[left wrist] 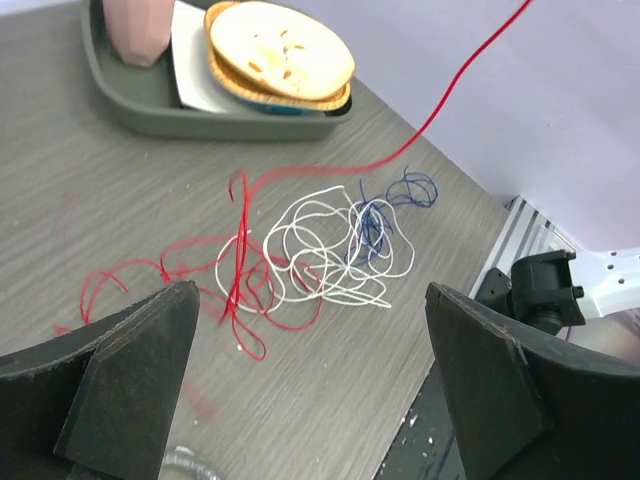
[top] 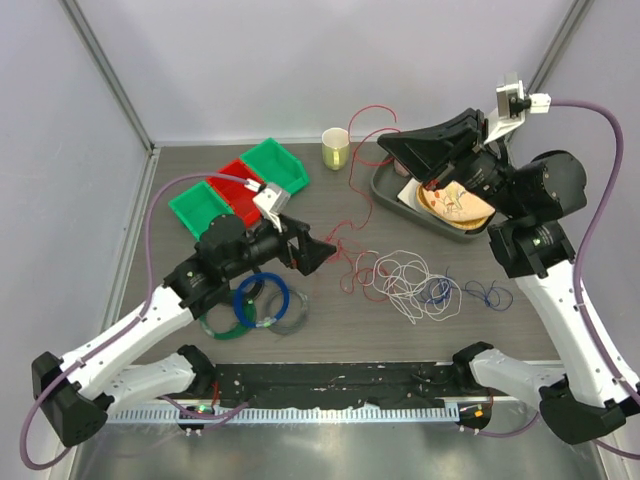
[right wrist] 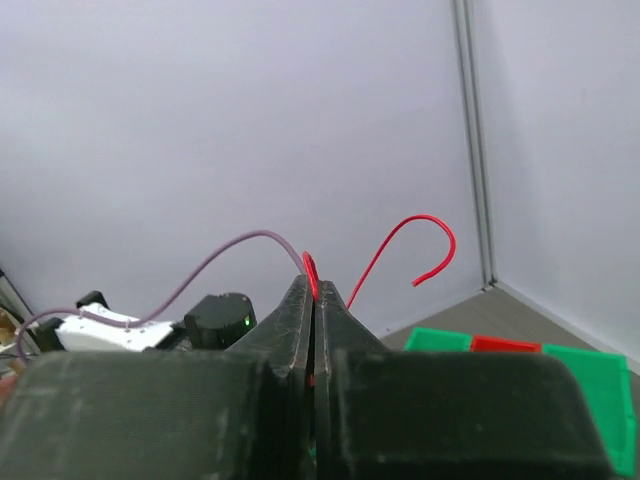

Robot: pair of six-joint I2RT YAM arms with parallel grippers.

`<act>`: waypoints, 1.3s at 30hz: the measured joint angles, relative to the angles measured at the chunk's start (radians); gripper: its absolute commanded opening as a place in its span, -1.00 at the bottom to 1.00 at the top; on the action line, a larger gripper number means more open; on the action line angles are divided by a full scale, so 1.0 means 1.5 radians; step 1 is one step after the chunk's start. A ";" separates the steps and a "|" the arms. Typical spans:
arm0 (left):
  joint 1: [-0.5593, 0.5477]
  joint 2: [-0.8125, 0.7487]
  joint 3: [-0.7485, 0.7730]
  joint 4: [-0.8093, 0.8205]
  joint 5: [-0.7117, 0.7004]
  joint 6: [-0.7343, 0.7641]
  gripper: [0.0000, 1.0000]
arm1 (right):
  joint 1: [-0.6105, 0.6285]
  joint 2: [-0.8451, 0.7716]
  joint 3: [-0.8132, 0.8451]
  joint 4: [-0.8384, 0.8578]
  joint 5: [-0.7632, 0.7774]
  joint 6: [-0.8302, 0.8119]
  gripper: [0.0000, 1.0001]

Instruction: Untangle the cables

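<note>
A red cable (top: 345,250), a white cable (top: 405,280) and a thin blue cable (top: 440,292) lie tangled on the table's middle. My right gripper (top: 386,148) is raised over the back of the table and is shut on the red cable (right wrist: 400,245), whose free end curls up past the closed fingertips (right wrist: 316,295). The red strand rises from the heap toward it (left wrist: 450,90). My left gripper (top: 322,250) is open and empty, just left of the tangle. In the left wrist view its fingers (left wrist: 130,390) frame the red (left wrist: 240,250), white (left wrist: 320,250) and blue (left wrist: 385,210) cables.
A grey tray (top: 385,190) with stacked plates stands at the back right, under my right arm. A cream cup (top: 335,148) stands behind. Green and red bins (top: 240,185) are at the back left. Coiled blue, green and grey cables (top: 260,300) lie beneath my left arm.
</note>
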 measured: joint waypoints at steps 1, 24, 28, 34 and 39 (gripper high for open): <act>-0.015 0.001 0.001 0.010 -0.017 0.006 0.99 | 0.003 0.005 0.004 0.009 0.002 0.010 -0.98; -0.157 0.252 0.052 0.164 -0.195 0.123 -0.22 | 0.036 0.081 0.089 -0.003 0.082 0.144 -0.98; -0.157 0.247 0.051 0.161 -0.215 0.114 -0.18 | 0.036 0.081 0.102 -0.042 0.096 0.130 -0.98; -0.164 0.153 -0.064 0.169 -0.232 0.084 -0.99 | 0.036 0.056 0.098 -0.084 0.146 0.096 -0.98; -0.166 0.117 -0.082 0.155 -0.260 0.067 -1.00 | 0.036 0.034 0.096 -0.104 0.171 0.077 -0.97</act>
